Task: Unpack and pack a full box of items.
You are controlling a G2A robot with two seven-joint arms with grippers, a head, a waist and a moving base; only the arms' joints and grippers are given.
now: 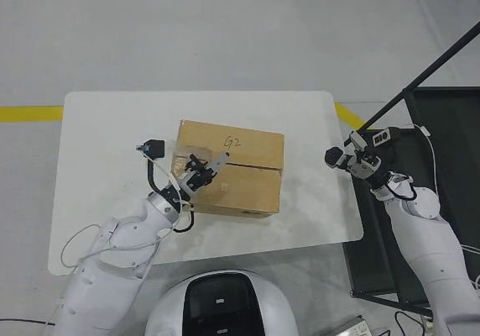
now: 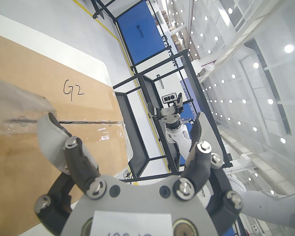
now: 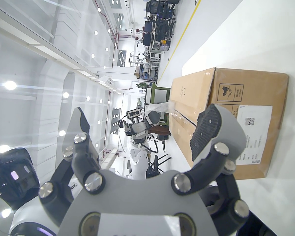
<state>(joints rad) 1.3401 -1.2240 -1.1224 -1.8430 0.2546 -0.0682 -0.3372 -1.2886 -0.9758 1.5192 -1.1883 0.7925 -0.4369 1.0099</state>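
1. Cardboard box [image 1: 253,189] [image 2: 27,69] [image 3: 255,94] sits in the middle of the white table [image 1: 106,168], slightly toward the far edge. Both top flaps are down and meet in a seam running left to right.
2. A handwritten mark is on the far flap, and a white printed label is on the box's right end.
3. Clear tape [image 1: 216,160] [image 2: 17,99] [image 3: 162,106] still covers the right part of the seam. Toward the left, a loose end of it stands up off the lid.
4. The left gripper [image 1: 200,170] [image 2: 124,121] hovers over the left half of the lid, above the seam, with its jaws wide apart and clamped on nothing.
5. One of its fingertips [image 2: 48,124] is right at the raised tape end. I cannot tell whether the two are touching.
6. The right gripper [image 1: 332,158] [image 3: 145,114] [image 2: 164,104] hangs over the right edge of the table, well apart from the box. It points toward the labelled end, and its jaws are also spread with nothing between them.
7. A black metal cart [image 1: 466,151] stands just beside the table on the right, under the right arm.
8. A yellow floor line [image 1: 13,113] runs past the table's far left side.
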